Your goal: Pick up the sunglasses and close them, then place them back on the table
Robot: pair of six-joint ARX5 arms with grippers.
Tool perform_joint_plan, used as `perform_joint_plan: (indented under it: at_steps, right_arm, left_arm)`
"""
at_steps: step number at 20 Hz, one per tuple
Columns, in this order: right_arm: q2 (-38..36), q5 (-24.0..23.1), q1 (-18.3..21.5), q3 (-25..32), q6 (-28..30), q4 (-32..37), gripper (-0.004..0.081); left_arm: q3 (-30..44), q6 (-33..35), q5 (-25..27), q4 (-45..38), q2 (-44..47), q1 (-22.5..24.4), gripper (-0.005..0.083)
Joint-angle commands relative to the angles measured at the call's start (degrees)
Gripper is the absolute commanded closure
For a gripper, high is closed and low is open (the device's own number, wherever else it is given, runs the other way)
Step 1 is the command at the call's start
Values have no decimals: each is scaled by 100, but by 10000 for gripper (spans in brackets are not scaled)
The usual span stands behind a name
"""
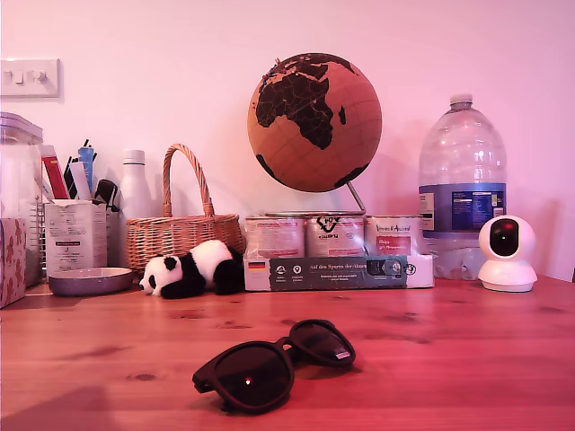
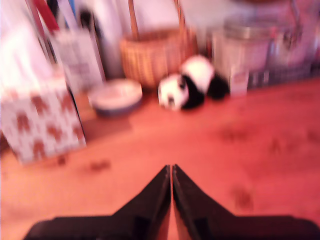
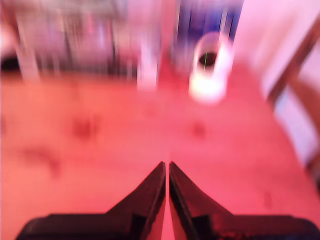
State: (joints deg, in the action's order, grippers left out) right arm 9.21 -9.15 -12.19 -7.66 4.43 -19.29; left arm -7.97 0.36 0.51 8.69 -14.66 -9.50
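Sunglasses [image 1: 274, 364] lying on the table [image 1: 467, 359], near the front edge in the exterior view, ungrasped; whether folded, unclear.
Wicker basket [image 1: 180, 235] showing no contents, cup [image 1: 75, 235] holding pens. First wrist view: first gripper [image 2: 171, 172] pressed together, empty. Second wrist view: second gripper [image 3: 167, 169] likewise, empty.

Matt black plastic sunglasses [image 1: 274, 364] with glossy dark lenses lie on the smooth, grainy wooden table [image 1: 467, 350] before a woven wicker basket [image 1: 180, 229].
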Motion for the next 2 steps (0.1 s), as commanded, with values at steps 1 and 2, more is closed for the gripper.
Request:
perform_joint_plan:
  at_steps: [1, 2]
  right_arm:
    - [22, 11, -22, 57, -7, -245, 783]
    - [22, 11, -22, 57, -9, -422, 783]
  left_arm:
    - [129, -17, -4, 155, 9, -15, 795]
    - [129, -17, -4, 275, 9, -15, 795]
